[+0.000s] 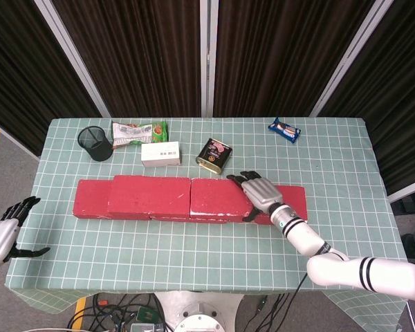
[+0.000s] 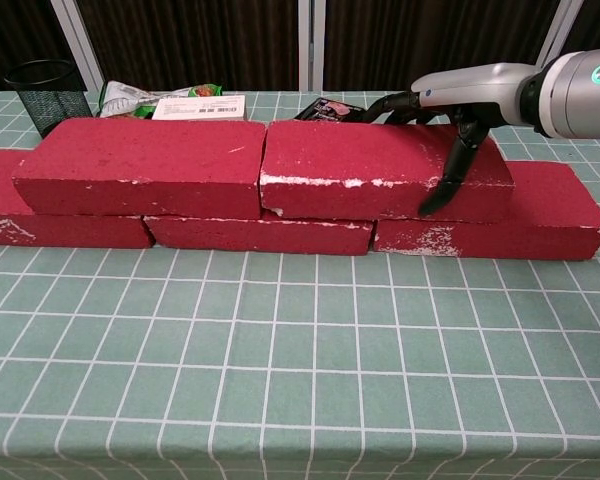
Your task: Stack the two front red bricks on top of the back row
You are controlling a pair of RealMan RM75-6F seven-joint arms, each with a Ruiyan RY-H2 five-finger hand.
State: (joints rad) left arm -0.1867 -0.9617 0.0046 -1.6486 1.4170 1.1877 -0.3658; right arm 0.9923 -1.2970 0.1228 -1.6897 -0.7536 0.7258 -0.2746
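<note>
Three red bricks form the bottom row: left [image 2: 60, 228], middle [image 2: 260, 234], right [image 2: 520, 215]. Two more red bricks lie on top of them, one to the left [image 2: 145, 165] [image 1: 151, 195] and one to the right [image 2: 360, 170] [image 1: 218, 196]. My right hand [image 1: 261, 194] [image 2: 450, 110] grips the right end of the right top brick, fingers lying over its top toward the back and thumb [image 2: 445, 180] down its front face. My left hand [image 1: 7, 232] hangs off the table's front left corner, fingers apart and holding nothing; the chest view does not show it.
Behind the bricks stand a black mesh cup [image 1: 95, 143], a green snack packet [image 1: 138, 131], a white box [image 1: 160, 153] and a dark tin [image 1: 214, 155]. A blue packet [image 1: 284, 129] lies at the back right. The checked cloth [image 1: 194, 256] spreads in front.
</note>
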